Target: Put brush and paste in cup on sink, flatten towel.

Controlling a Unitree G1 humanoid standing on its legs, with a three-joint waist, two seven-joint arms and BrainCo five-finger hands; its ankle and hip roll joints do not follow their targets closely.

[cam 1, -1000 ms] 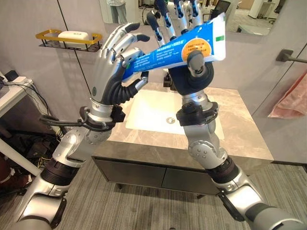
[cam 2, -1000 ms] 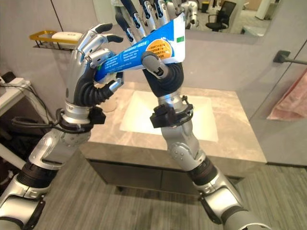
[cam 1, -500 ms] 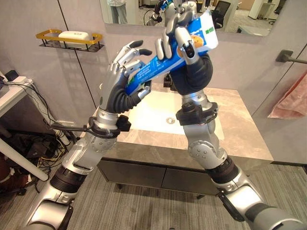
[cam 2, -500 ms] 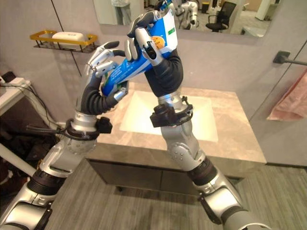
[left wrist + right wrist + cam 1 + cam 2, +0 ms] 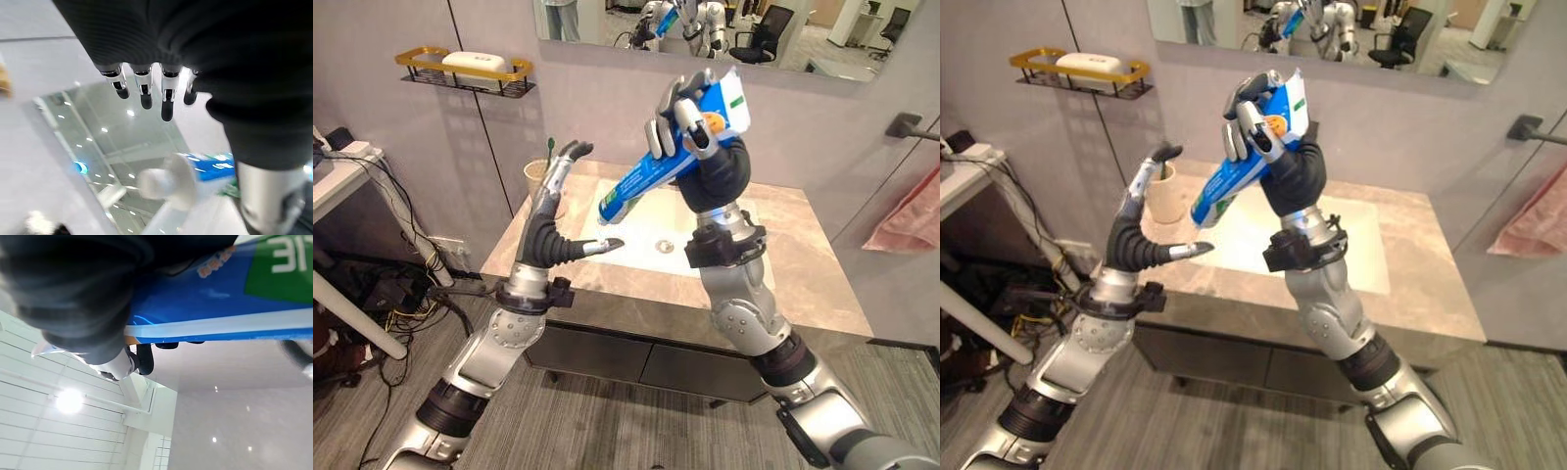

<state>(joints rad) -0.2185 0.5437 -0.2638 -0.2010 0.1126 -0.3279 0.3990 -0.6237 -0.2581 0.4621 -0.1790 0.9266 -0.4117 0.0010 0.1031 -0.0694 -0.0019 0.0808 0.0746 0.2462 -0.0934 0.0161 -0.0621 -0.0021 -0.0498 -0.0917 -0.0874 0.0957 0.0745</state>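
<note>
Blue paste tube (image 5: 671, 157) clamped in right robot hand (image 5: 690, 108) | left robot hand (image 5: 558, 211) fingers apart | cup (image 5: 543, 186) behind it

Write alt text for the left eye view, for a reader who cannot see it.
The robot's right hand holds a blue toothpaste tube raised above a stone sink counter, cap end slanting down toward the open left hand. A cup with a toothbrush in it stands at the counter's back left; a pink towel hangs at right.

A bathroom is indicated: stone vanity (image 5: 803, 284) with inset basin (image 5: 651, 230), mirror (image 5: 783, 39) at 12 o'clock, soap shelf (image 5: 465, 70) at 10 o'clock.
</note>
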